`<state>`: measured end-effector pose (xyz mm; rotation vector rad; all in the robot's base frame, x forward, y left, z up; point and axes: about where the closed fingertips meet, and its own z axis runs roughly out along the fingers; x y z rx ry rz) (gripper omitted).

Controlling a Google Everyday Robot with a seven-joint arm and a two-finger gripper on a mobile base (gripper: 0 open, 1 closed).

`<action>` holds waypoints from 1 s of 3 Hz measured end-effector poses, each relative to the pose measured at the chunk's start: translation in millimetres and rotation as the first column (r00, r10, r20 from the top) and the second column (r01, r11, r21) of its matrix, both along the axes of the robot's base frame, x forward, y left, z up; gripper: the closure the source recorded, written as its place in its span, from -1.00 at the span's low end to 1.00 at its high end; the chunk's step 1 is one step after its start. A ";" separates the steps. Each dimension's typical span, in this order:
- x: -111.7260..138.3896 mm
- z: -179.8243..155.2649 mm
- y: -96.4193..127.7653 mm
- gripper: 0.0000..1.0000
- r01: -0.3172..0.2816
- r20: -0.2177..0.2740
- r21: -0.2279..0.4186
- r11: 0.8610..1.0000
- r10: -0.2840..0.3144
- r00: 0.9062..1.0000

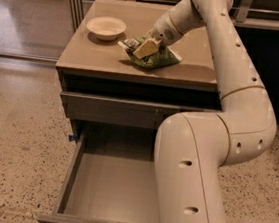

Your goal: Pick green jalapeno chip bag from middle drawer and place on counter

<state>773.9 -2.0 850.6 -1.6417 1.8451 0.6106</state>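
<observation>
The middle drawer [110, 190] stands open low down. Up on the counter [96, 53], right of the white bowl [105, 27], the gripper [145, 48] sits on the green chip bag [158, 59], which rests flat. Whether it clamps the bag, I cannot tell. The best move looks like a full release, then a straight lift so nothing drags.

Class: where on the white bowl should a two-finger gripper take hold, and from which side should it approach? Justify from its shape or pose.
Pinch the bowl by its rim, coming from above, on the side away from the chip bag. It sits upright and shallow on the counter, so the thin rim is the only narrow part. The gripper, down on the bag, crowds the other side.
</observation>
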 end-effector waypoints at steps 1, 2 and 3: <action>0.0 0.0 0.0 -0.29 0.000 0.000 0.000 1.000 0.000 1.000; 0.0 0.0 0.0 -0.76 0.000 0.000 0.000 1.000 0.000 1.000; 0.0 0.0 0.0 -1.00 0.000 0.000 0.000 1.000 0.000 1.000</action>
